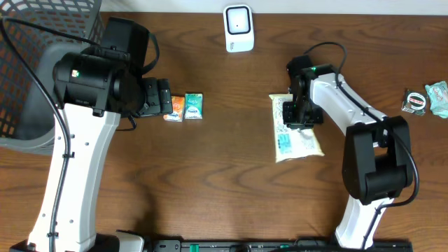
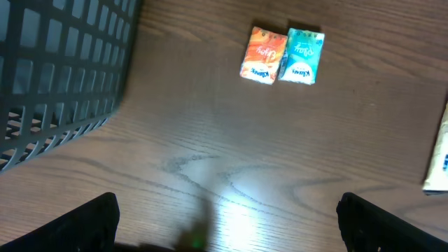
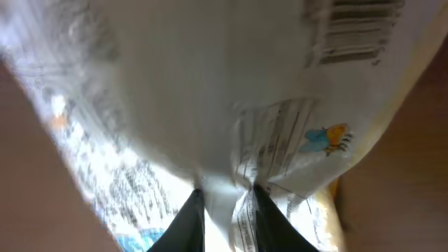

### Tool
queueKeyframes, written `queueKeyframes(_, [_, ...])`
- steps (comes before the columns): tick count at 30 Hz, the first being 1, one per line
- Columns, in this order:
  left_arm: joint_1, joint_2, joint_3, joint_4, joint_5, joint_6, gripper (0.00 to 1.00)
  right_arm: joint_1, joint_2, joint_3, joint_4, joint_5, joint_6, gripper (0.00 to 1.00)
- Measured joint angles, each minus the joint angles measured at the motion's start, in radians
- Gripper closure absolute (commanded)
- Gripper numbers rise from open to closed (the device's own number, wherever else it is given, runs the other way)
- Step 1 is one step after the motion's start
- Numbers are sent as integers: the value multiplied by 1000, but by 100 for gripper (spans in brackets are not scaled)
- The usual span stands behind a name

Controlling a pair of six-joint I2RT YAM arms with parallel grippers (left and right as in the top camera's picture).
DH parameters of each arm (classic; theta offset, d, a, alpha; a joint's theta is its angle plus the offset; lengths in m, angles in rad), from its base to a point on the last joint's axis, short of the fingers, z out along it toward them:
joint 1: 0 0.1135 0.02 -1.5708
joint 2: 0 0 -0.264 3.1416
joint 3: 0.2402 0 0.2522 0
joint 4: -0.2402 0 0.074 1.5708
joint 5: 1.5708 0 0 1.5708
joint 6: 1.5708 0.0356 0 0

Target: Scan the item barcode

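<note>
**Wood table, two arms, a bag under the right gripper**

Brown wood grain covers the table point(image 1: 210, 182), seen from above. A pale bag point(image 1: 297, 143) with blue and yellow print lies flat right of centre, its long side running away from the robot. The right gripper point(image 1: 302, 112) sits on the bag's far half. In the blurred right wrist view, its two dark fingers point(image 3: 192, 213) stand close together with a raised fold of the bag's film between them. They appear to be nipping that fold. The same view shows a barcode point(image 3: 357, 31) printed on the bag, facing up.

A white scanner point(image 1: 239, 28) stands at the far edge of the table, well apart from the bag.

The left gripper point(image 1: 165, 96) hangs over the left part of the table. Its jaws are spread wide and hold nothing. Just beside it lie two small packets, touching side by side: an orange one point(image 1: 175, 108) and a teal one point(image 1: 194, 106). A grey mesh basket point(image 1: 17, 77) fills the far left corner.

At the far right edge lie a small dark packet with a round label and a green packet point(image 1: 439, 96).
</note>
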Motion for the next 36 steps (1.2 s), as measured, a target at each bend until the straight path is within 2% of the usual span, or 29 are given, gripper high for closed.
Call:
queueKeyframes(6, [0,0,0,1,0,0,2,0,20,219,-189,-49,-16,78])
queueKeyframes(11, [0,0,0,0,0,0,2,-11,19,347,-215,-59,-42,83])
queueKeyframes(16, [0,0,0,1,0,0,2,-13,19,317,-192,-60,-52,81])
queueKeyframes(22, [0,0,0,1,0,0,2,-13,19,134,-60,-52,-55,64])
queueKeyframes(27, [0,0,0,0,0,0,2,-13,16,-2,41,-44,-59,63])
queueKeyframes(30, [0,0,0,0,0,0,2,-13,9,-6,37,-47,-55,53])
queueKeyframes(33, [0,0,0,0,0,0,2,-16,13,35,-44,-50,-52,28])
queueKeyframes(36, [0,0,0,0,0,0,2,-34,18,125,-139,-51,-53,12])
